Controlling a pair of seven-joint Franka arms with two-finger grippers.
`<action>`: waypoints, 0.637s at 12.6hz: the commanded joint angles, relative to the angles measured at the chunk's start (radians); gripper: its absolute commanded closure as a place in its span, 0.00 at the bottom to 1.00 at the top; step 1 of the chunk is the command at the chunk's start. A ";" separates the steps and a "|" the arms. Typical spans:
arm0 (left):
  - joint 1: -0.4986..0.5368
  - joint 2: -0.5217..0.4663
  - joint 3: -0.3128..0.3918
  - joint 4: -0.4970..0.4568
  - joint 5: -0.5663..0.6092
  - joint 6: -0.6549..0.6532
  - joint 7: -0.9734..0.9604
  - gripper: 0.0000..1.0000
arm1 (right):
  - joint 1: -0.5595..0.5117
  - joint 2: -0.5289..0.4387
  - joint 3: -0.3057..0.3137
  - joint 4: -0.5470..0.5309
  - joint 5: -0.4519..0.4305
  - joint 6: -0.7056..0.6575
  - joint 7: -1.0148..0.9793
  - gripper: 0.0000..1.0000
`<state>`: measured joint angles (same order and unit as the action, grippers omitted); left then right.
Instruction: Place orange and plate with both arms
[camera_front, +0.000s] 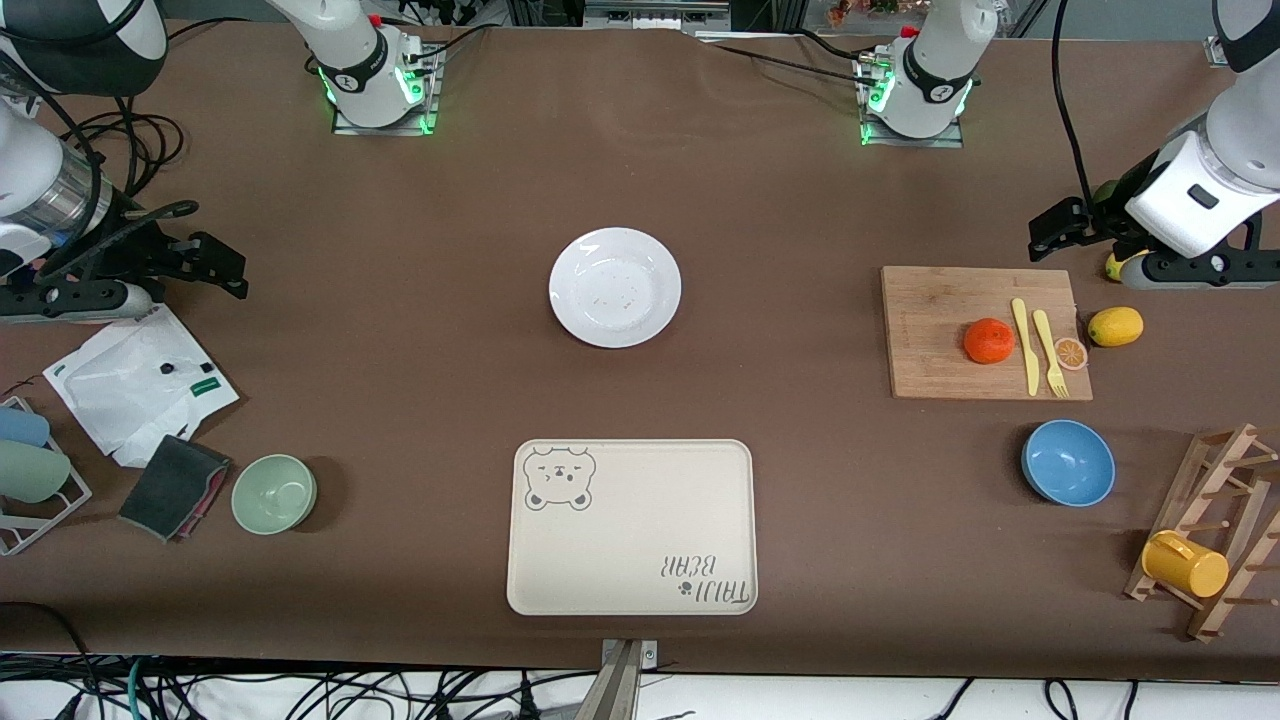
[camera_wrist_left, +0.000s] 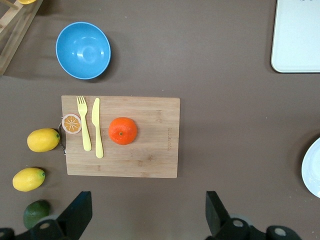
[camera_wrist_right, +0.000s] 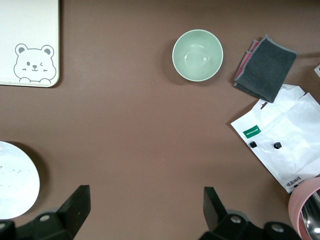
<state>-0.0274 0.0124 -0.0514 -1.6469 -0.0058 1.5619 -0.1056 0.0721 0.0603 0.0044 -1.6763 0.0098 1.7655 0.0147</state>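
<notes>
Evidently nothing is done: the orange (camera_front: 989, 340) sits on the cutting board (camera_front: 930, 340) at frame right, the plate (camera_front: 615, 287) at centre (tray (camera_front: 630, 525) bare). Left hand (camera_wrist_left: 145, 212) and right hand (camera_wrist_right: 145, 210) hang released, empty, at the frame edges.

— That board (camera_front: 985, 333) at right of the frame, is it wood?
— Bamboo-looking, matt, with visible grain. The fork (camera_front: 1048, 352) and knife (camera_front: 1025, 346) on it look like smooth yellow plastic.
— And the plate (camera_front: 615, 287) at centre?
— Glossy white. The table cover (camera_front: 400, 330) is matt brown.
— Lower left?
— A dark cloth (camera_front: 173, 485), soft-looking, and a crinkled white bag (camera_front: 135, 385).
</notes>
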 joint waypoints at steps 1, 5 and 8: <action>-0.005 0.004 0.008 0.015 -0.022 -0.016 0.012 0.00 | -0.005 0.000 0.003 0.014 0.015 -0.014 0.008 0.00; 0.021 0.040 0.009 0.013 -0.028 -0.017 0.020 0.00 | -0.005 -0.004 0.003 0.010 0.015 -0.024 0.008 0.00; 0.049 0.104 0.010 -0.005 -0.011 -0.034 0.065 0.00 | -0.006 0.001 0.003 0.010 0.015 -0.021 0.008 0.00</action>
<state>-0.0013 0.0729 -0.0437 -1.6553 -0.0058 1.5446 -0.0885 0.0721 0.0604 0.0043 -1.6763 0.0098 1.7606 0.0147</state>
